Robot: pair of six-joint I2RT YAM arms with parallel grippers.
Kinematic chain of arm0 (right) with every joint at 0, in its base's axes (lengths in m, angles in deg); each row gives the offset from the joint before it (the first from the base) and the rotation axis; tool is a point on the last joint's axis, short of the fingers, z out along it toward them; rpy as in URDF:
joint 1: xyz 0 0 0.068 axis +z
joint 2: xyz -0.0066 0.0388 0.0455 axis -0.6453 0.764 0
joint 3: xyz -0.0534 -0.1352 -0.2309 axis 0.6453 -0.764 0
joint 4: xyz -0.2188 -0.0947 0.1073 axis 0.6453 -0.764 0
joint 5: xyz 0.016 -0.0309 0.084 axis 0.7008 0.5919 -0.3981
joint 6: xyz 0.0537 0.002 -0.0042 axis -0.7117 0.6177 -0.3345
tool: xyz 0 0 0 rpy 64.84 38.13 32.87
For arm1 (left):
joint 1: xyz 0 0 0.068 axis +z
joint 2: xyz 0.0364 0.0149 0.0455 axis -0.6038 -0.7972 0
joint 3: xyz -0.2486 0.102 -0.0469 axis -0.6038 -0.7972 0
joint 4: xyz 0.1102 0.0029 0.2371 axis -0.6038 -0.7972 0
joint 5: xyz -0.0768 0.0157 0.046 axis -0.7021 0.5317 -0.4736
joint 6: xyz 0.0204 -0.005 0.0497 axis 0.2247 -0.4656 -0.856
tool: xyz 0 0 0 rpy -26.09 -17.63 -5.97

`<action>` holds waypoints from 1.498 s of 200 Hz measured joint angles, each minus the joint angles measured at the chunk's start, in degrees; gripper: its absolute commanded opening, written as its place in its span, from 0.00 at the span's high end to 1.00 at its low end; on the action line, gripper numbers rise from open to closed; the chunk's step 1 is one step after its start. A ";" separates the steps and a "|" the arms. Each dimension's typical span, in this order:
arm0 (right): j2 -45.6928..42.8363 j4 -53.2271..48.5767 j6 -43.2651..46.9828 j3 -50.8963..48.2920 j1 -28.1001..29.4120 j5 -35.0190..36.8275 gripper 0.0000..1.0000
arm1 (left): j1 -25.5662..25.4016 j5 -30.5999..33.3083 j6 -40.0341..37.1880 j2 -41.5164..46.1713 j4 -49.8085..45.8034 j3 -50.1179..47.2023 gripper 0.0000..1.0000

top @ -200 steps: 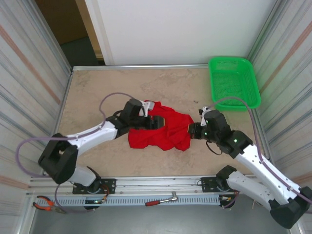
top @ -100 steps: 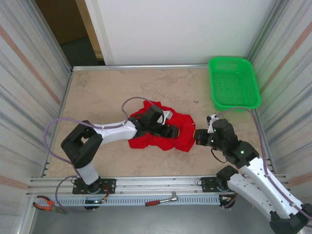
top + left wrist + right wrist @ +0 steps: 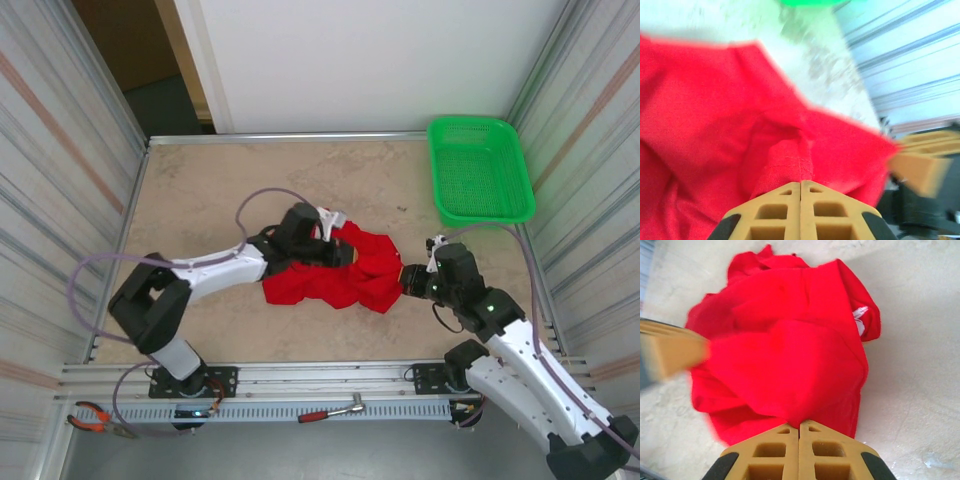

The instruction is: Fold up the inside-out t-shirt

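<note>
Both grippers clenched on the crumpled inside-out t-shirt (image 3: 320, 285) at mid-surface

Nearest, on the rail by the arm bases, lie pliers (image 3: 95, 415) and a ratchet wrench (image 3: 335, 410), too small to read in detail; beyond them the right gripper (image 3: 405, 280) (image 3: 799, 422) has its jaws pressed together on the shirt's right edge, the pinched fold hidden under the tips; the left gripper (image 3: 335, 255) (image 3: 800, 182) reaches across the shirt's far side, jaws closed on a ridge of red cloth rising between them, that view blurred; the shirt (image 3: 715, 125) (image 3: 785, 355) lies bunched on the surface (image 3: 200, 200), sleeves and neckline impossible to tell apart; a white label (image 3: 860, 320) peeks at one edge, unreadable; farthest, in the right corner, the green mesh basket (image 3: 490, 217) sits well apart, cut to a sliver (image 3: 805, 2) in the left wrist view.
</note>
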 measured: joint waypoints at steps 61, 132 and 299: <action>16.33 4.17 1.60 1.79 -0.76 1.27 0.68 | 5.35 -10.51 1.33 11.56 8.87 1.60 1.00; 9.16 2.05 6.67 18.62 9.09 4.00 0.33 | 6.36 -14.32 2.80 11.98 10.49 1.27 1.00; 26.53 4.92 7.34 25.44 7.80 10.23 0.74 | 5.79 -13.84 3.43 12.68 10.56 0.20 1.00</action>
